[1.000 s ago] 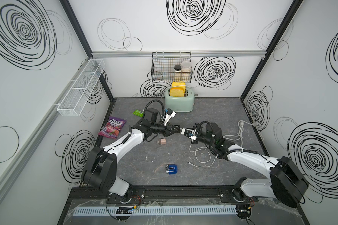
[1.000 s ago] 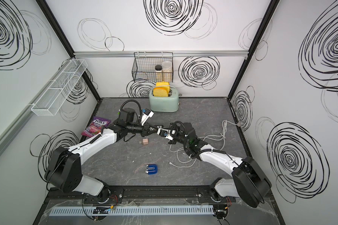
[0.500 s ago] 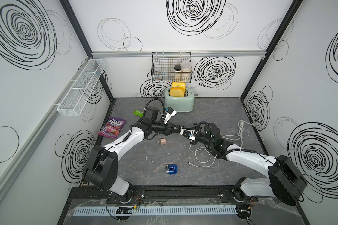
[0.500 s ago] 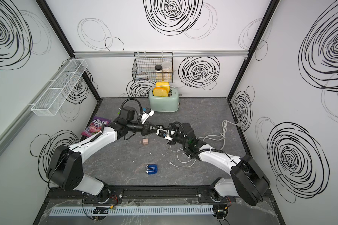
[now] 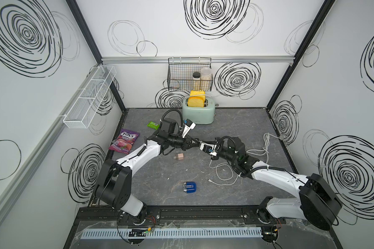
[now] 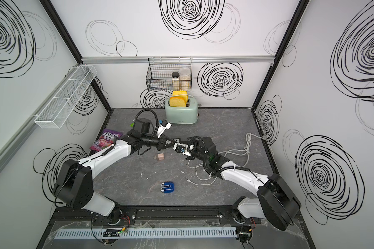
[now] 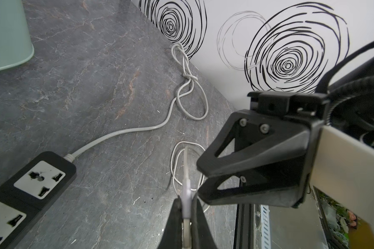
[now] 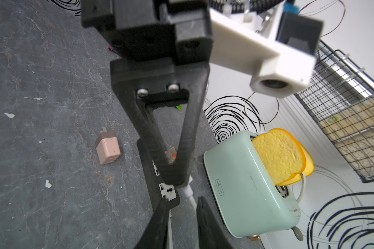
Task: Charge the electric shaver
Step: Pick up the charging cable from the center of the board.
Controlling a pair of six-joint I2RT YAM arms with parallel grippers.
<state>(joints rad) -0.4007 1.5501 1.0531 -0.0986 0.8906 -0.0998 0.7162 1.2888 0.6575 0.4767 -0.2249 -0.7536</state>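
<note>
The electric shaver (image 5: 189,187) (image 6: 168,188), blue with silver heads, lies alone on the grey table near its front. Above the table's middle the two grippers meet tip to tip. My left gripper (image 7: 187,199) (image 5: 197,143) is shut on the plug end of a thin white cable (image 7: 186,185). My right gripper (image 8: 181,200) (image 5: 202,142) is open, and the cable (image 8: 191,197) runs loose between its fingers. The cable's remaining length (image 5: 222,172) lies coiled on the table. A pinkish cube charger (image 5: 179,156) (image 8: 107,148) lies below the left gripper.
A black power strip (image 7: 26,189) (image 8: 160,187) lies under the grippers, its grey cord (image 5: 266,146) looped towards the right wall. A mint toaster (image 5: 198,112) with toast stands at the back. A candy bag (image 5: 124,141) and a green packet (image 5: 153,124) lie at the left.
My right gripper's jaws have parted and let go of the cable. The left gripper stays shut on the plug end. Both arms have hardly moved.
</note>
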